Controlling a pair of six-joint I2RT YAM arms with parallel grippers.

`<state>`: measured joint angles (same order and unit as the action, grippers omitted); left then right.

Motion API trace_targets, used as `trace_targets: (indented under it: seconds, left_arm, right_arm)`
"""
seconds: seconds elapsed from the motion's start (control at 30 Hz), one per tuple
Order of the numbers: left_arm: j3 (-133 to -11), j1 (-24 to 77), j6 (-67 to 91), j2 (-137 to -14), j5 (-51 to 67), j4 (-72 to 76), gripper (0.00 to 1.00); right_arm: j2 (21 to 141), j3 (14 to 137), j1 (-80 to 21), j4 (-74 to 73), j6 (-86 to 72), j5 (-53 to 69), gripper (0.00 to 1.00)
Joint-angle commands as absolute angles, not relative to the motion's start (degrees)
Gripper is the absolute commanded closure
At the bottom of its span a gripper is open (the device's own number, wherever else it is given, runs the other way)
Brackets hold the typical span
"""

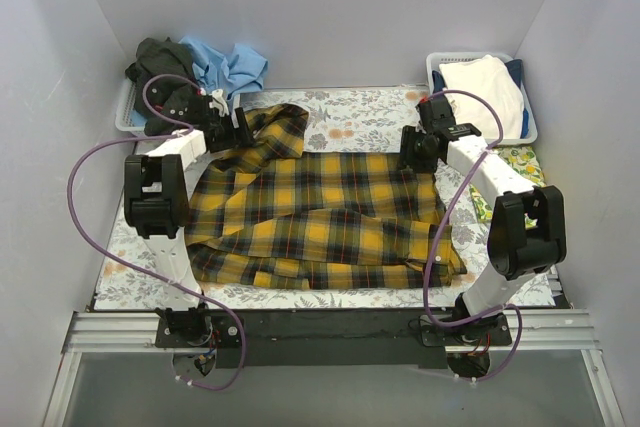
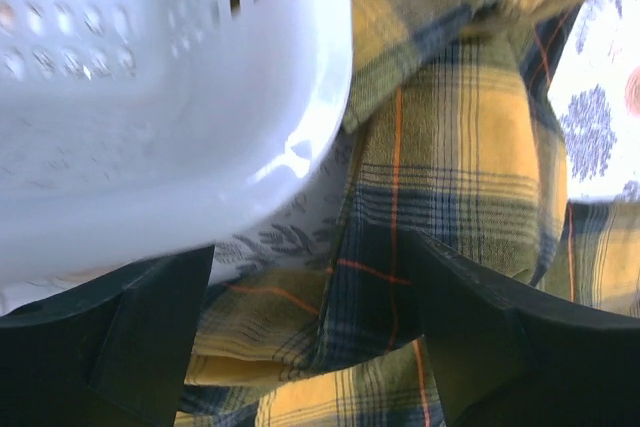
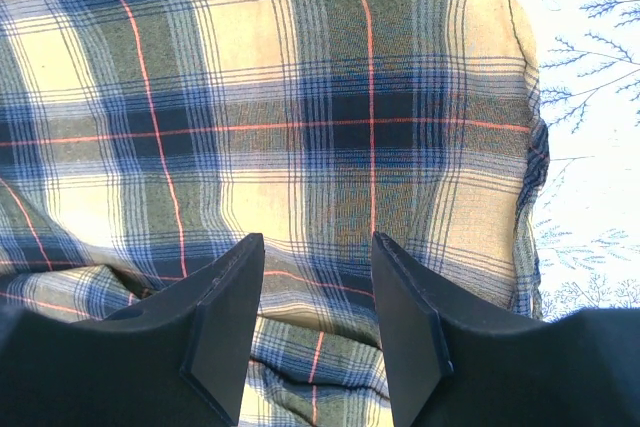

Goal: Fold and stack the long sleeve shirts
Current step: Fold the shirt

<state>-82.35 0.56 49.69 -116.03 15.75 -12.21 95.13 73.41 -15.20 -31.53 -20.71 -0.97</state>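
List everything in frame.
plaid shirt: 1, yellow-and-black, spread mid-table
dark garment: 1, charcoal, left basket
blue garment: 1, light blue, left basket
left basket: 1, white, far-left corner
right basket: 1, pale, far-right corner
white cloth: 1, white, right basket
leaf-print cloth: 1, yellow-green, right edge
table cover: 1, grey fern-print, under shirt
left arm, right arm: 2, white-black, table sides
left fingers: 2, black, apart over shirt
right fingers: 2, black, apart over shirt

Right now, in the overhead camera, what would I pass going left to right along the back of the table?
Dark garment → light blue garment → bare flowered table cover → right gripper → white basket with white cloth.
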Motion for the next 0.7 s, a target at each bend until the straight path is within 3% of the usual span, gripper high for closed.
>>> trace_targets:
  seconds: [0.0, 0.23, 0.27, 0.37, 0.57, 0.67]
  left_arm:
    - [-79.46, 1.49, 49.75, -112.50, 19.42, -10.19, 0.26]
    - [-77.70, 3.08, 50.62, -110.66, 20.92, -10.46, 0.56]
    - [-77.70, 3.08, 50.97, -110.13, 20.40, -10.46, 0.70]
    - [-79.01, 2.99, 51.33, -108.20, 19.16, -10.55, 0.82]
    - [-82.70, 3.08, 52.03, -105.13, 17.05, -12.21, 0.90]
    - [-83.14, 3.08, 52.21, -104.07, 16.00, -13.09, 1.00]
  right_arm:
    - [96.24, 76.20, -14.94, -30.85, -20.57, -0.97, 0.45]
    - [99.13, 78.30, -13.46, -31.20, -20.30, -3.16, 0.44]
    - [100.71, 79.01, -13.01, -31.11, -19.95, -3.16, 0.43]
    - [105.36, 83.40, -11.34, -30.94, -18.55, -4.22, 0.41]
    - [115.99, 93.68, -9.58, -30.94, -14.42, -7.82, 0.39]
    - [119.69, 96.67, -8.97, -32.43, -13.63, -8.79, 0.39]
